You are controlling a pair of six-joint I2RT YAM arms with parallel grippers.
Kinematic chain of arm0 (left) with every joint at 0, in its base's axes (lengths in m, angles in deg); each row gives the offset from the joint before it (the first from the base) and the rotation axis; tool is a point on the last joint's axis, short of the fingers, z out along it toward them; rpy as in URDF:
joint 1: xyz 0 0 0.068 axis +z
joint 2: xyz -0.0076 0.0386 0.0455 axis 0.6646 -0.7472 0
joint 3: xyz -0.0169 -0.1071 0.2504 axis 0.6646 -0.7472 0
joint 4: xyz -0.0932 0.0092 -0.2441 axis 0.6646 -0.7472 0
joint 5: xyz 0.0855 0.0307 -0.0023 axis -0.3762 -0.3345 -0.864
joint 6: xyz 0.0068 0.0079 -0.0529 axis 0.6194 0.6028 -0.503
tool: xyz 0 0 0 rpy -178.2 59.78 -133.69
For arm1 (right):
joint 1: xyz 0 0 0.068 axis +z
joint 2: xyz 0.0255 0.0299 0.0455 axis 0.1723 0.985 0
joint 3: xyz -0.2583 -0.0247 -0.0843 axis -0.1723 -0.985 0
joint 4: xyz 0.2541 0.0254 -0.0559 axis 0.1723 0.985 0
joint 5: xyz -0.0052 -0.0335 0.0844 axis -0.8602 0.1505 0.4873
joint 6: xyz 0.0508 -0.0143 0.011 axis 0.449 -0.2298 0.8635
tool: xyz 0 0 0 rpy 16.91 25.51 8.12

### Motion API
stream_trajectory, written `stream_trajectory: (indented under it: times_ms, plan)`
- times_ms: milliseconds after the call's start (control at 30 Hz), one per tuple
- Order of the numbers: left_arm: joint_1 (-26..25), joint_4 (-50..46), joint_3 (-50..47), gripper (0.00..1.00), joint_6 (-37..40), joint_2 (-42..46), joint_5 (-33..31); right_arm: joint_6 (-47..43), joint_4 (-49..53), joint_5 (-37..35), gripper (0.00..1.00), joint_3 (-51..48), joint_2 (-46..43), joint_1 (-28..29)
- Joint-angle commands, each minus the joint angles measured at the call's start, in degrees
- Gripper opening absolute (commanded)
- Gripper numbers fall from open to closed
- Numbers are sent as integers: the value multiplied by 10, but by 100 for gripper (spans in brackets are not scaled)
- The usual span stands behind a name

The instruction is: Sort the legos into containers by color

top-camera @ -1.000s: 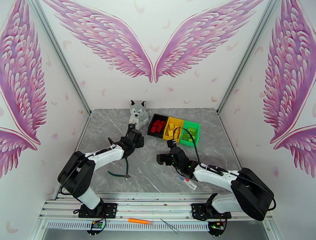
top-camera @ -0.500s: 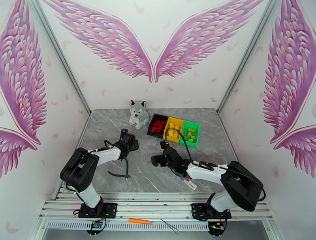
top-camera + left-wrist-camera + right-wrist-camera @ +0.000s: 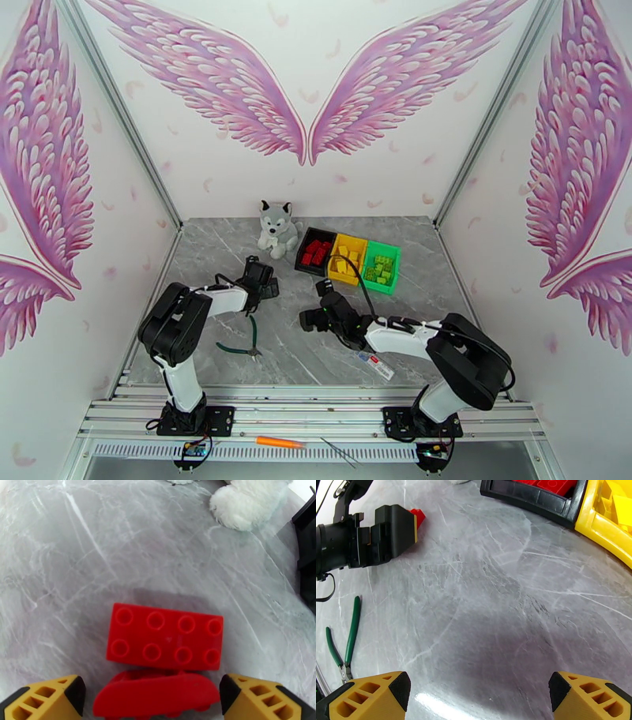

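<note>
Two red legos lie on the grey table in the left wrist view: a flat eight-stud brick [image 3: 165, 638] and a second red piece [image 3: 158, 691] on its side just in front of it. My left gripper [image 3: 152, 695] [image 3: 265, 286] is open and low over them, its yellow fingertips [image 3: 47, 699] on either side of the nearer piece. The right wrist view catches the left gripper [image 3: 385, 531] with a red brick's corner [image 3: 419, 516] beside it. My right gripper [image 3: 474, 695] [image 3: 314, 305] is open over bare table. The black bin [image 3: 316, 251], yellow bin [image 3: 347, 256] and green bin [image 3: 381, 267] hold sorted bricks.
A plush husky [image 3: 276, 229] sits behind the left gripper, left of the bins. Green-handled pliers [image 3: 241, 335] [image 3: 345, 645] lie near the left arm. A small labelled strip [image 3: 375, 363] lies by the right arm. An orange tool [image 3: 278, 442] rests on the front rail.
The left gripper has come down and nearer, settling over the red bricks. The right gripper has slid left and slightly back from the bins.
</note>
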Motion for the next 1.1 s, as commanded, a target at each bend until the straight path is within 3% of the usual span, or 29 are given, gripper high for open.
stream_trajectory:
  times_ms: [0, 567, 1067]
  plan:
    - [-2, -11, 29, 93, 9, -18, 7, -2, -10, 2, 99, 16, 9, 4]
    - [-3, -11, 30, 61, 2, -13, 10, -3, -17, -9, 99, 3, 6, 4]
    - [-34, -40, -9, 59, 6, 83, 12, -3, -20, -34, 99, -9, -30, -12]
